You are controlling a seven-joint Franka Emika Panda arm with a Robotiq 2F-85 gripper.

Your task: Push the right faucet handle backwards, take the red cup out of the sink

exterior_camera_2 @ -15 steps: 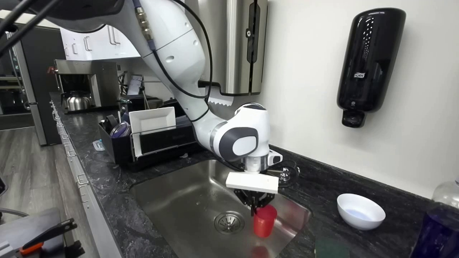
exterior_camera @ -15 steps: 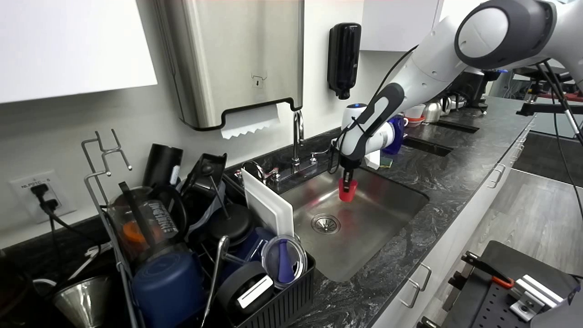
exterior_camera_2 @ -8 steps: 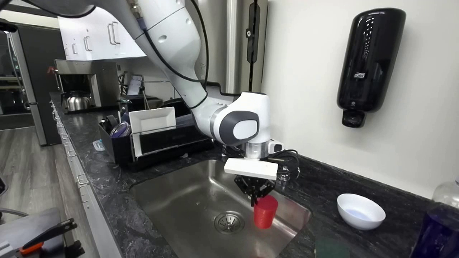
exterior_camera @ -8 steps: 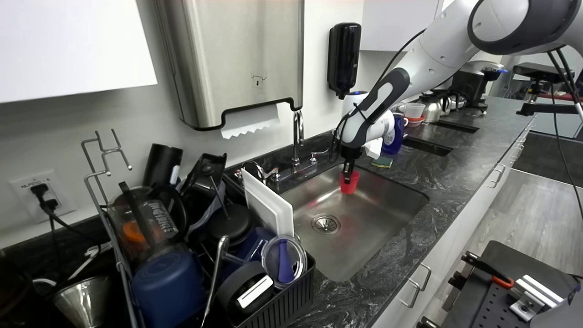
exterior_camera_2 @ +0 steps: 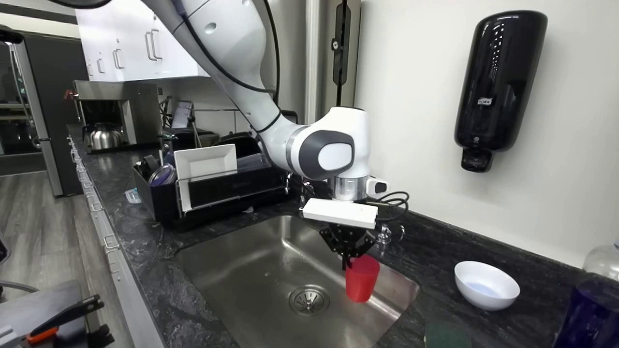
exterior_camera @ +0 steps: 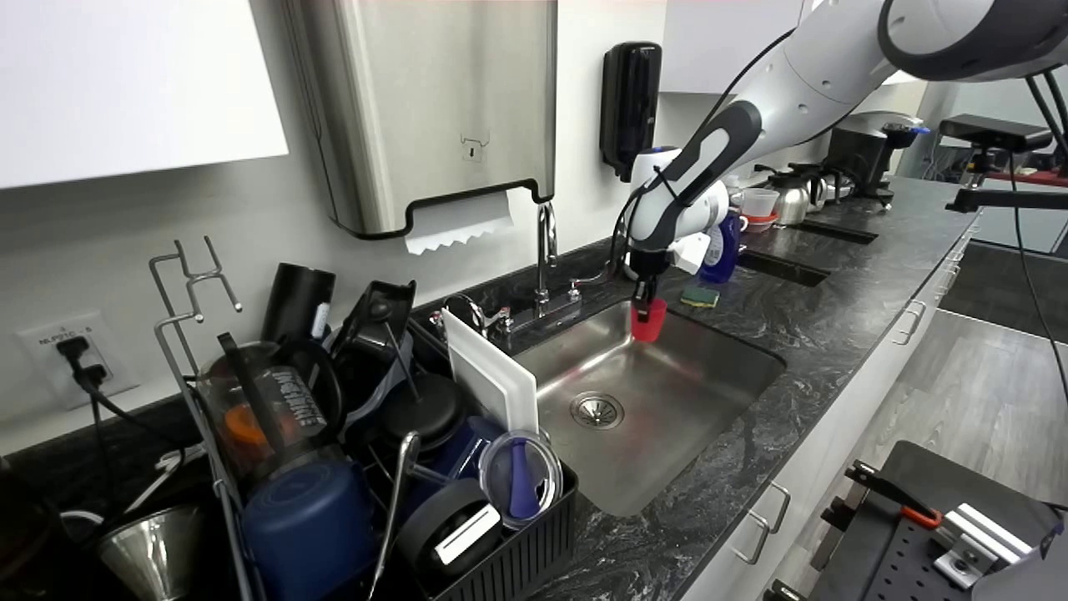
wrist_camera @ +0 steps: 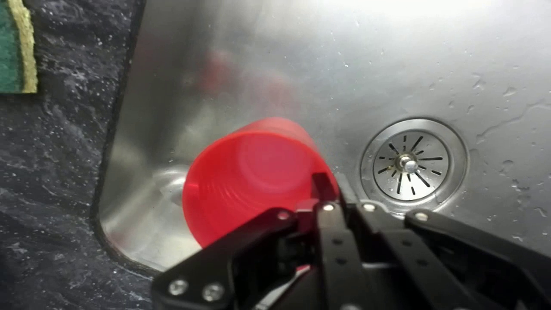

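Speckled countertop (wrist_camera: 64,172), sink (exterior_camera_2: 242,270), pincer (wrist_camera: 335,187) gripping red cup (exterior_camera_2: 361,282), its inner bottom (wrist_camera: 275,161) in wrist view only

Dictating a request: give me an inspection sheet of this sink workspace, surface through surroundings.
Surface: dark marbled countertop; set in it, rectangular stainless-steel sink, wet in spots.
Job's things: plain bright-red tapered cup, apparently held above the sink floor; right chrome faucet handle, setting unclear.
Clutter: crowded black ribbed dish rack, white rounded bowl, green-and-yellow flat sponge.
Gripper: black two-finger gripper closed on the cup's wall, one finger inside, one outside.
Cables: thin black cable along white jointed arm; two black plugs in white wall outlet.
Surroundings: silver steel towel dispenser, black oblong soap dispenser.
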